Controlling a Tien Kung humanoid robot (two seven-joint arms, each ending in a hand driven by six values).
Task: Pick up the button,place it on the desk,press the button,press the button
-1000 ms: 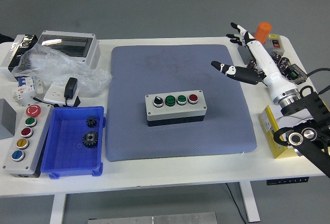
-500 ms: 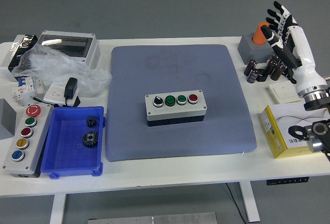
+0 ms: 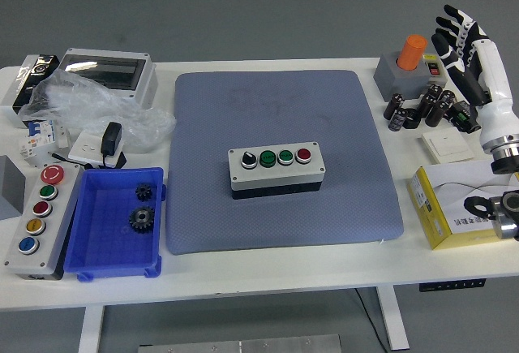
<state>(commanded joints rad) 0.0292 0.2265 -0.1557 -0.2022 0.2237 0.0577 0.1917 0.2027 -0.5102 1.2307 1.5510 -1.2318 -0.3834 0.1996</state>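
The button box [image 3: 276,168] is placed on the mat [image 3: 280,158]. The right robot hand [image 3: 461,40], fingers spread and empty, is positioned at 2 o'clock; pressing requires a reach to centre.

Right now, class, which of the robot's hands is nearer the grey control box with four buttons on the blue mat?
Right. The right hand hovers open past the table's far right edge, well away from the grey control box; the left hand is out of view.

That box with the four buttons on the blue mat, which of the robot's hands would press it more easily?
Probably the right hand: it is the only one in view, fingers spread and empty, raised over the table's right edge. The button box sits mid-mat.
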